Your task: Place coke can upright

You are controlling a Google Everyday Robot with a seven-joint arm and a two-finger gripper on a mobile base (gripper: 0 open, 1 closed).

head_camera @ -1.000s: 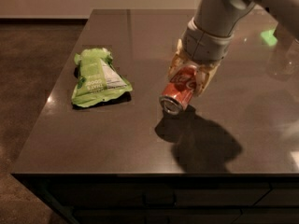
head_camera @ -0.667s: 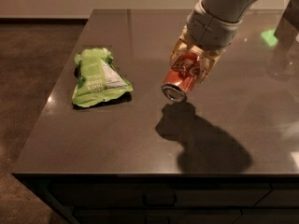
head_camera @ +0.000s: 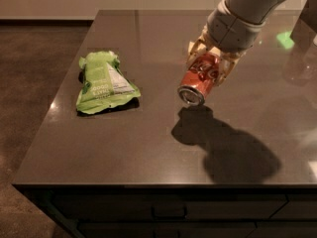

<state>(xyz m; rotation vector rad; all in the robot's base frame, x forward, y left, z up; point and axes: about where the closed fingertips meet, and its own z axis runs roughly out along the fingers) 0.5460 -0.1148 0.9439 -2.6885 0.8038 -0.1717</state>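
Note:
The coke can [head_camera: 199,78] is red with white script and a silver end. It is tilted, its end facing down and toward the camera. It hangs above the dark table [head_camera: 124,148], apart from its shadow. My gripper [head_camera: 210,66] comes in from the upper right on a grey arm and is shut on the can. Its pale fingers [head_camera: 194,47] clasp the can's upper half.
A green snack bag [head_camera: 104,83] lies flat on the left part of the table. A green light spot [head_camera: 286,39] shows at the far right. The table's front edge runs along the bottom and its left edge drops to the brown floor.
The gripper has lifted the can higher off the table. The can's shadow has moved away from it, toward the right.

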